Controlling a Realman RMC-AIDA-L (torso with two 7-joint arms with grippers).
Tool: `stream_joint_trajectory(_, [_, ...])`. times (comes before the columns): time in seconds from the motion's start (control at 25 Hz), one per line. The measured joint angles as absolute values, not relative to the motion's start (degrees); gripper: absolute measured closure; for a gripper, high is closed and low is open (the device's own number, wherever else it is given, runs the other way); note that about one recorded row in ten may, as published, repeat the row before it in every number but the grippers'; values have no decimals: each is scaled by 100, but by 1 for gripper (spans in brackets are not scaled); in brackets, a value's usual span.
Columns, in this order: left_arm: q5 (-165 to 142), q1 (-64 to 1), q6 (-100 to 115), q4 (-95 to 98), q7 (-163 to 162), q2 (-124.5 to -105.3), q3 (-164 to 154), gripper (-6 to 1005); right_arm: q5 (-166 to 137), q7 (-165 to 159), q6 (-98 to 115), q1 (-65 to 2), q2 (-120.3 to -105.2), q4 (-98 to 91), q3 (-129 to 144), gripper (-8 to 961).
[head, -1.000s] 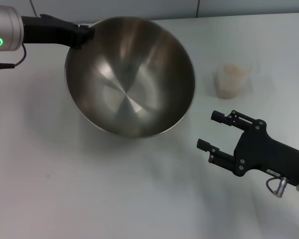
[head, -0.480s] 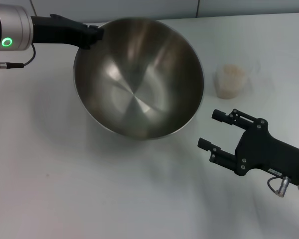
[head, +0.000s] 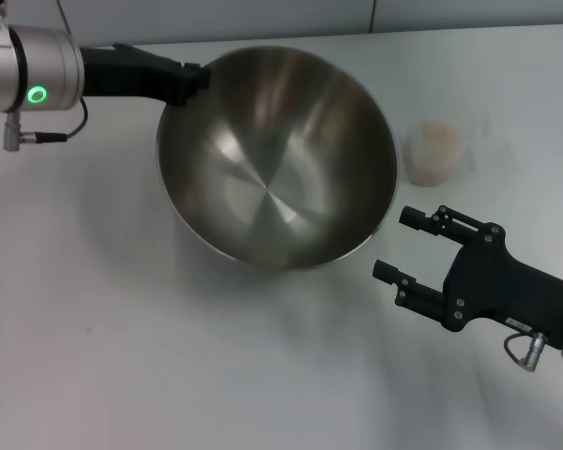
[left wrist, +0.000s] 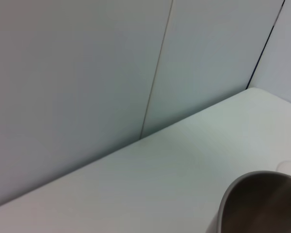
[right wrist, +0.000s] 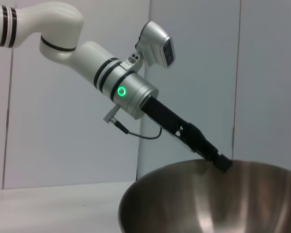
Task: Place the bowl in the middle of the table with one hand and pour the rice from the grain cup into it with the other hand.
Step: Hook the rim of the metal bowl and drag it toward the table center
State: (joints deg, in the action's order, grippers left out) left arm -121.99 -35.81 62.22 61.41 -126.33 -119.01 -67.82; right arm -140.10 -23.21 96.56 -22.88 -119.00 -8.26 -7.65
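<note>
The large steel bowl [head: 277, 159] hangs tilted above the white table [head: 122, 356], its open side facing me. My left gripper [head: 195, 80] is shut on the bowl's far-left rim and carries it. The bowl also shows in the left wrist view [left wrist: 262, 204] and the right wrist view [right wrist: 218, 199], where the left gripper [right wrist: 222, 163] clamps the rim. The clear grain cup [head: 433, 152] full of pale rice [head: 435, 134] stands on the table to the right of the bowl. My right gripper [head: 394, 246] is open and empty, in front of the cup and beside the bowl's right side.
A pale wall [left wrist: 87, 73] runs along the table's far edge. The left arm's silver wrist with a green light [head: 38, 94] reaches in from the far left. Bare tabletop lies in front of the bowl.
My left gripper has carried the bowl to the right and slightly nearer, toward the cup. The right gripper and the cup have stayed put.
</note>
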Motion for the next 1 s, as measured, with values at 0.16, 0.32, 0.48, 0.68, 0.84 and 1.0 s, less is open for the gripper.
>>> stream_joint_trajectory(0.16, [-12027, -3614, 6062, 5839, -12376, -11905, -6849, 958, -14010, -2301, 9656, -2285, -11903, -824, -765, 284])
stream_joint_trajectory(0.32, [-11688, -3616, 6013, 5569, -12059, -11895, -6853, 958, -14010, -2293, 9655, -2294, -11909, -810, -765, 284])
stream_joint_trajectory(0.48, [-11656, -3598, 5904, 5518, -12048, -11879, -6850, 958, -14010, -2284, 9654, -2314, -11909, -808, -765, 284])
stream_joint_trajectory(0.68, [-11641, -3562, 5794, 5400, -11790, -11874, -6845, 958, -14010, -2282, 9652, -2340, -11909, -801, -765, 284])
stream_joint_trajectory(0.84, [-11625, -3581, 5649, 5207, -11644, -11874, -6852, 958, -14010, -2274, 9653, -2351, -11909, -798, -765, 284])
stream_joint_trajectory(1.0, [-11612, -3589, 5617, 5161, -11495, -11881, -6851, 958, -14010, -2270, 9654, -2355, -11909, -801, -765, 284])
